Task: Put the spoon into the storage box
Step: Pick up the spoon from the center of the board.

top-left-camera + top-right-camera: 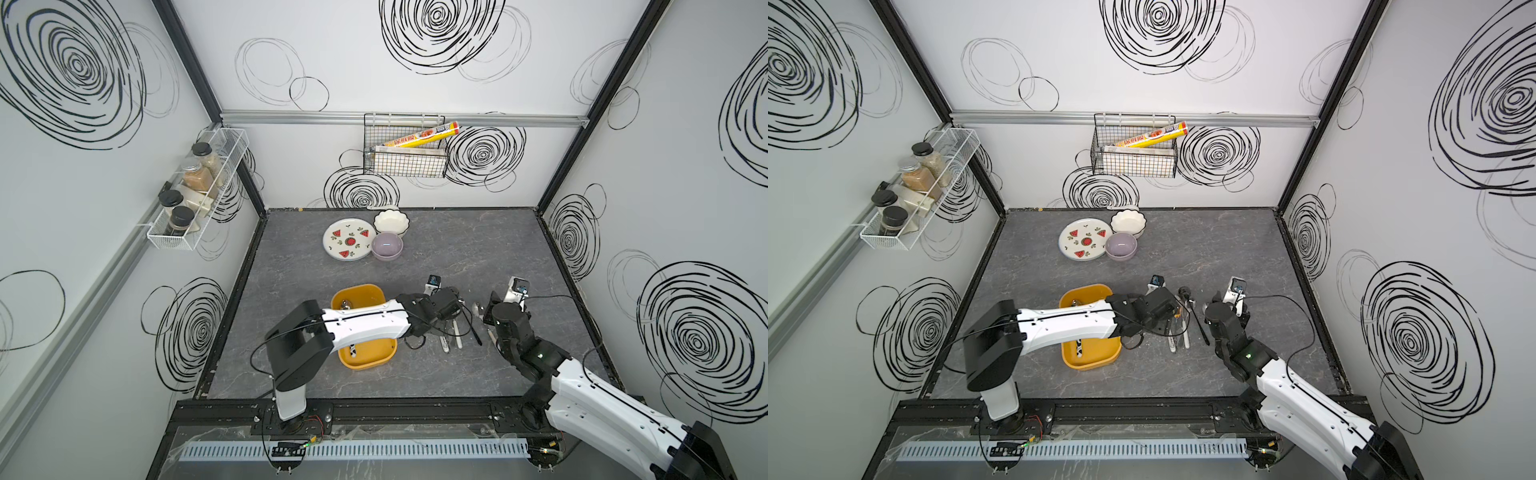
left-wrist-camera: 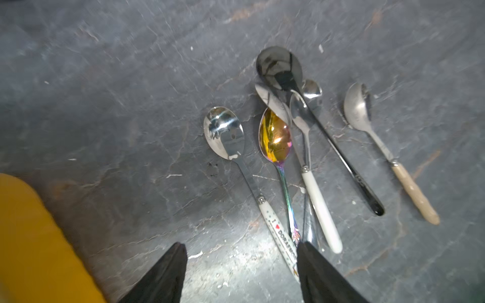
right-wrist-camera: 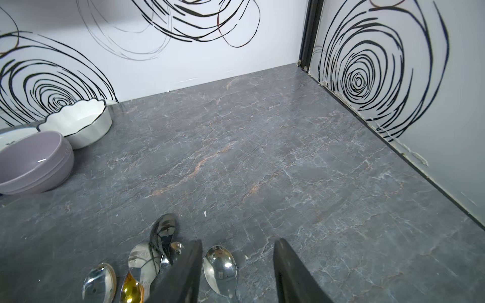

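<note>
We found the left gripper (image 2: 240, 245) with its jaws spread and empty over the handle ends of the spoon cluster (image 2: 288, 147), probably to straddle the Doraemon-lettered spoon (image 2: 224, 133). The right gripper (image 3: 238, 242) was likewise spread, with the bowl of the beige-handled spoon (image 3: 220, 270) showing between its fingers. The mustard-yellow storage box (image 1: 370, 359) sat just beside the cluster, which we judged kept transfers short. One silver spoon (image 1: 345, 306) already lay inside.
</note>
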